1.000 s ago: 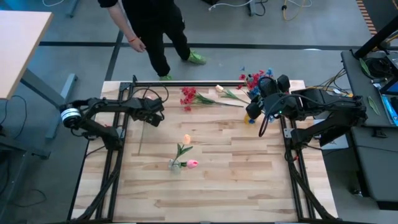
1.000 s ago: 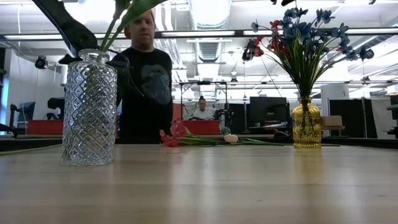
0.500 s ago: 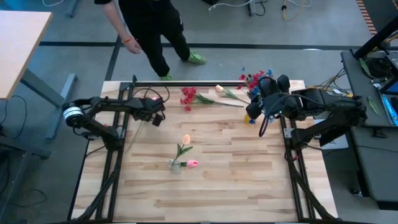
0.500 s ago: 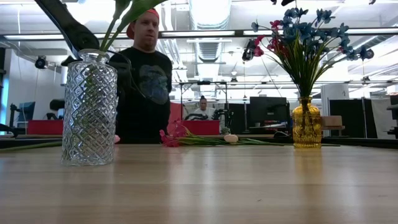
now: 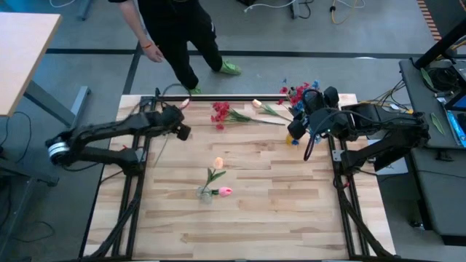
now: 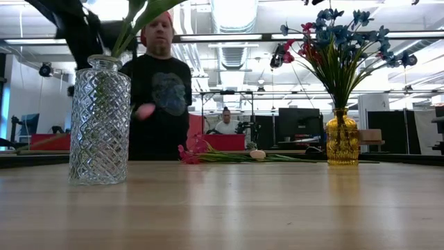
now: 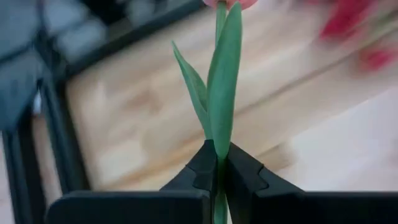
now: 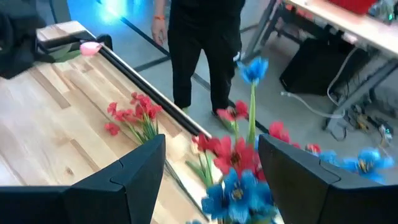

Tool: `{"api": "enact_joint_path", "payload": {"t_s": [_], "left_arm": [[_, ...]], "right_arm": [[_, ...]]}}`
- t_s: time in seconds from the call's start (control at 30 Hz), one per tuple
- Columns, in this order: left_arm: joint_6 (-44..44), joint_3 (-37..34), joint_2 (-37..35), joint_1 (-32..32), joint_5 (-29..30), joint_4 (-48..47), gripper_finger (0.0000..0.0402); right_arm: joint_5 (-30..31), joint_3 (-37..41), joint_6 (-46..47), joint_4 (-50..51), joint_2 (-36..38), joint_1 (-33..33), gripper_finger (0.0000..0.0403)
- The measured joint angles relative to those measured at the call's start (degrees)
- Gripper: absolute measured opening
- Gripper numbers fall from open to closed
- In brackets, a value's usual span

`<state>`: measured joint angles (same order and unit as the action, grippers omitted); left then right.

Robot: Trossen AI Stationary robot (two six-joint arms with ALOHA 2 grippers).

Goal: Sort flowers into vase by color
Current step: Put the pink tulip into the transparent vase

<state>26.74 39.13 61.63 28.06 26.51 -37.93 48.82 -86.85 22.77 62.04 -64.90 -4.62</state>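
1. High view: the left claw (image 5: pixel 180 131) sits over the far left part of the wooden surface (image 5: pixel 255 218), near the dark rail at the far edge. The right claw (image 5: pixel 297 129) hangs at the far right, just beside the yellow vase (image 5: pixel 294 138) with its bunch of blue and red flowers (image 5: pixel 300 92). Loose red flowers (image 5: pixel 220 113) and a cream bud (image 5: pixel 256 104) lie along the far edge between the arms. A clear vase (image 5: pixel 206 193) stands mid-surface holding a peach bud (image 5: pixel 218 163) and a pink bud (image 5: pixel 226 191). A person (image 5: pixel 175 29) stands beyond the far edge.

2. Low view: the clear vase (image 6: pixel 99 121) stands left, the yellow vase (image 6: pixel 342 137) right, the loose red flowers (image 6: pixel 191 154) lying far between them.

3. Left wrist view: the left claw (image 7: pixel 220 163) is pinching a green stem (image 7: pixel 222 93) with leaves; a pink bud tip (image 7: pixel 227 3) shows at its end.

4. Right wrist view: the right claw (image 8: pixel 211 163) is spread wide, with the blue and red flowers (image 8: pixel 239 168) between its fingers (image 8: pixel 134 171), untouched.
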Motion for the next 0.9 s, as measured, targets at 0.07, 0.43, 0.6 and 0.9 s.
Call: {"api": "enact_joint_path", "payload": {"t_s": [0.07,0.43,0.6,0.9], "left_arm": [[-3.89,2.12,-3.96,-2.07,-0.27,1.7,0.0002],[-18.11,5.27,-22.07,-18.87,-19.57,36.34,0.0001],[-16.44,2.59,-24.99,-27.49,-19.51,49.1,0.0001],[-15.27,-3.6,-21.47,-39.16,-13.69,63.84,0.0001]], "right_arm": [[-0.44,0.0,-2.05,-2.36,0.0,0.0,0.0251],[-6.4,0.04,-10.41,-10.49,-0.15,0.0,0.0251],[-7.09,0.09,-10.41,-10.47,-0.15,0.0,0.0251],[-7.3,0.26,-10.39,-10.44,-0.15,0.0,0.0251]]}}
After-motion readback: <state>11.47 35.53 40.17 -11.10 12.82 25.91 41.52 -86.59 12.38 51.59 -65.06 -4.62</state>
